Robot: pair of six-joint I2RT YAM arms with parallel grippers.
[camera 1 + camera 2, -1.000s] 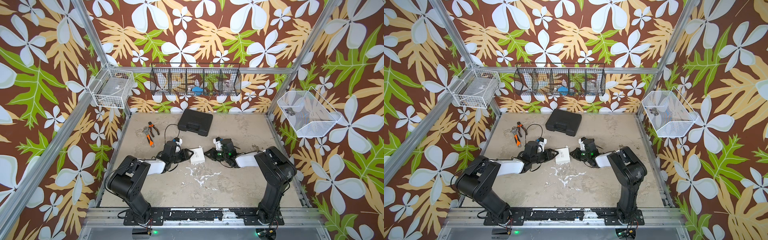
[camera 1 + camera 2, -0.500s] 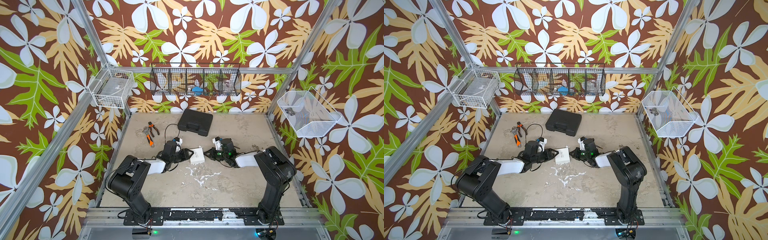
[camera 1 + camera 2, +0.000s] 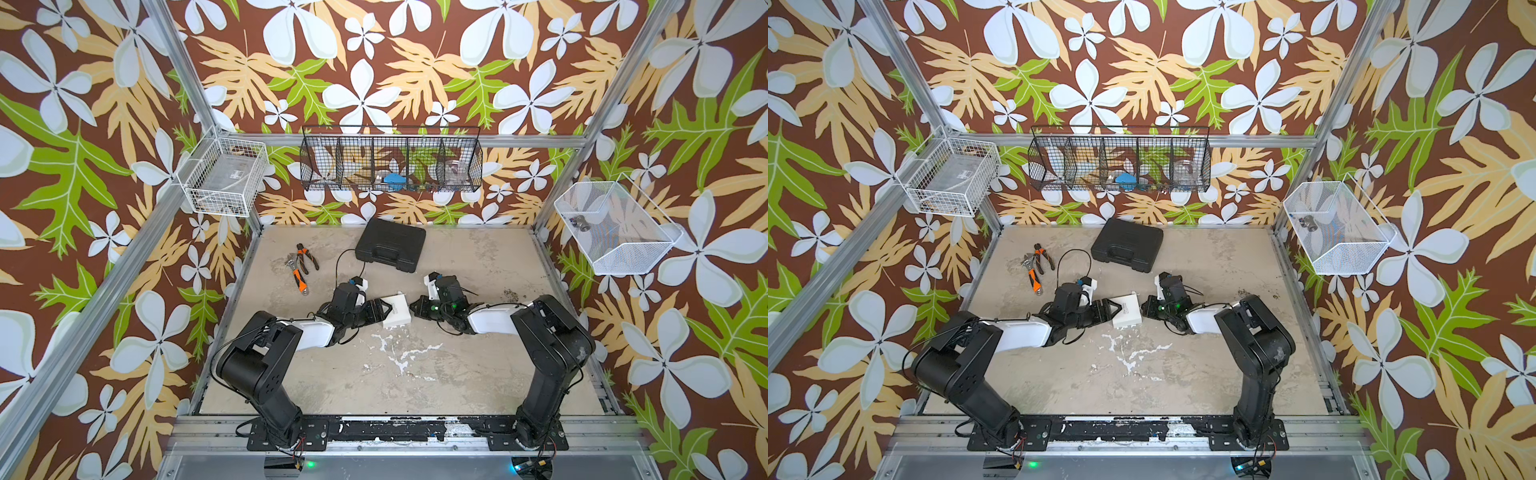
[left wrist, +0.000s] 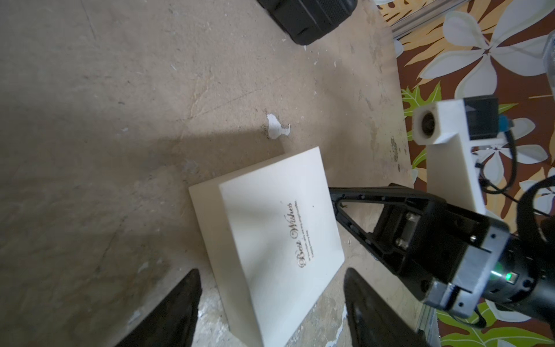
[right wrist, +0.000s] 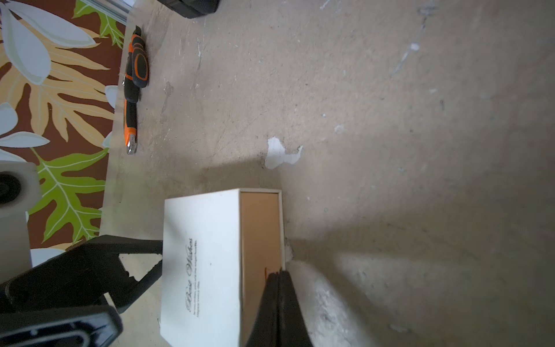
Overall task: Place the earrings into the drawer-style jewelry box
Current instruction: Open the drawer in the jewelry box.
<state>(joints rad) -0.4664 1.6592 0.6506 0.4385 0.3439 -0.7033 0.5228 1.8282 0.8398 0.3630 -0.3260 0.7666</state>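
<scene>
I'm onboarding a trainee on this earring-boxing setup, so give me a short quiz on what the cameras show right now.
1. True or false: the left gripper has its jaws open.
2. Besides the jewelry box, which of these shows in both top views? A) black case B) kettle C) plate
3. Fill in: the right gripper, jaws shut, sits at the box's ___ end face.
Key: 1 true; 2 A; 3 tan.

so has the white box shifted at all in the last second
No. The box lies just as far from the black case as before, on the robot's side of it, in both top views.
</scene>
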